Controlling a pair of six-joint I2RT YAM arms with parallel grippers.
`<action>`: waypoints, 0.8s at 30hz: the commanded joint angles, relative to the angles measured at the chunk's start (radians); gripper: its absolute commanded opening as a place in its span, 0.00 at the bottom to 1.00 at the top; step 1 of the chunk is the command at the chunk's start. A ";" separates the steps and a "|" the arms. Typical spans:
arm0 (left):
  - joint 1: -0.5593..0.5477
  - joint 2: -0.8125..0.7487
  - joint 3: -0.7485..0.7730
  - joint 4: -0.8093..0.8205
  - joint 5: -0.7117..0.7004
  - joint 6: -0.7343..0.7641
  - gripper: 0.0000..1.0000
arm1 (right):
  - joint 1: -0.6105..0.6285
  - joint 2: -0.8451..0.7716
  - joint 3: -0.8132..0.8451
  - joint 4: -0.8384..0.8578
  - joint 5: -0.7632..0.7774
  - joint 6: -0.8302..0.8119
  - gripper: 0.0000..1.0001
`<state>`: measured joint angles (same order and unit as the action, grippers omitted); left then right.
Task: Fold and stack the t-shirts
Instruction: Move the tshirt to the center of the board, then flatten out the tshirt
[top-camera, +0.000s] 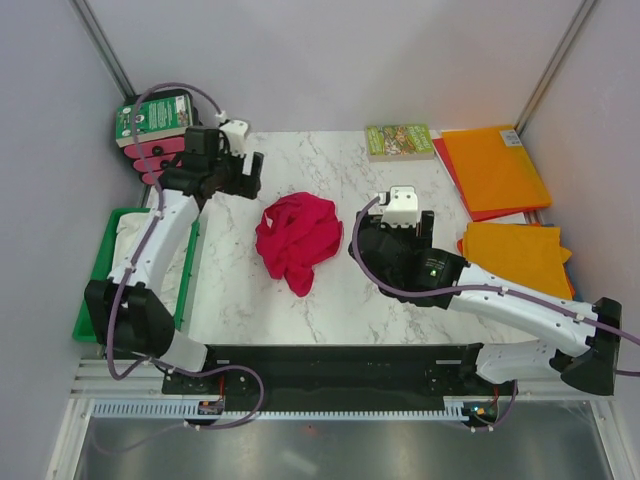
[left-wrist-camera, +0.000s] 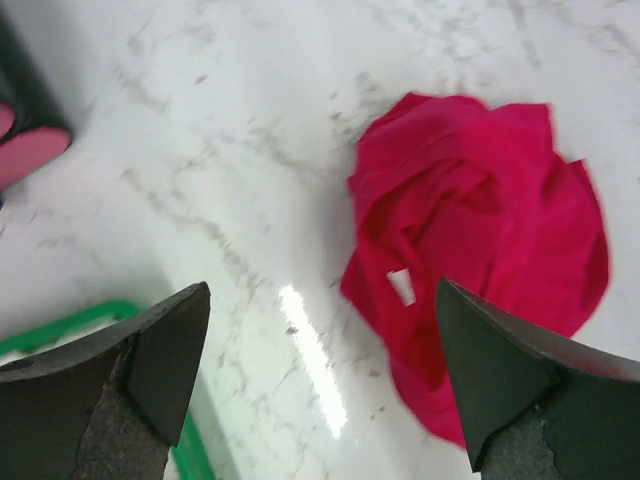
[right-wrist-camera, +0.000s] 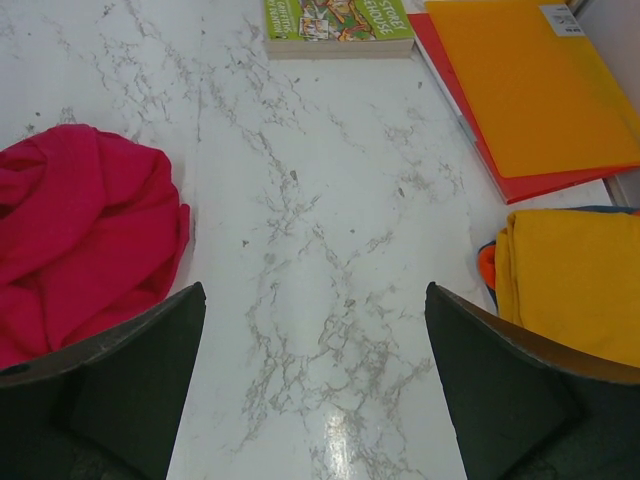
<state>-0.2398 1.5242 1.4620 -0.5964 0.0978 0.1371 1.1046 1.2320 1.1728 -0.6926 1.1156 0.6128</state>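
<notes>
A crimson red t-shirt lies crumpled in a heap at the middle of the marble table. It also shows in the left wrist view and the right wrist view. A folded orange t-shirt lies at the right edge, also in the right wrist view. My left gripper is open and empty, held above the table to the back left of the red shirt. My right gripper is open and empty, between the red and orange shirts. No white shirt shows clearly.
A green-covered book lies at the back edge. A flat orange folder on a red one lies at the back right. A green tray stands on the table's left side. A green, pink and black item sits at the back left.
</notes>
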 joint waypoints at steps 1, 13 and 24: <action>0.069 -0.137 -0.144 0.049 0.031 0.051 0.98 | -0.025 -0.003 -0.054 0.097 -0.057 -0.027 0.98; -0.003 -0.200 -0.359 0.089 0.160 0.004 0.73 | -0.031 0.044 -0.105 0.143 -0.117 -0.031 0.98; -0.003 -0.110 -0.399 0.072 0.220 0.036 0.72 | -0.034 0.084 -0.096 0.156 -0.134 -0.019 0.98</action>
<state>-0.2436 1.4002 1.0657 -0.5434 0.2615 0.1513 1.0748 1.3178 1.0698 -0.5625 0.9798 0.5873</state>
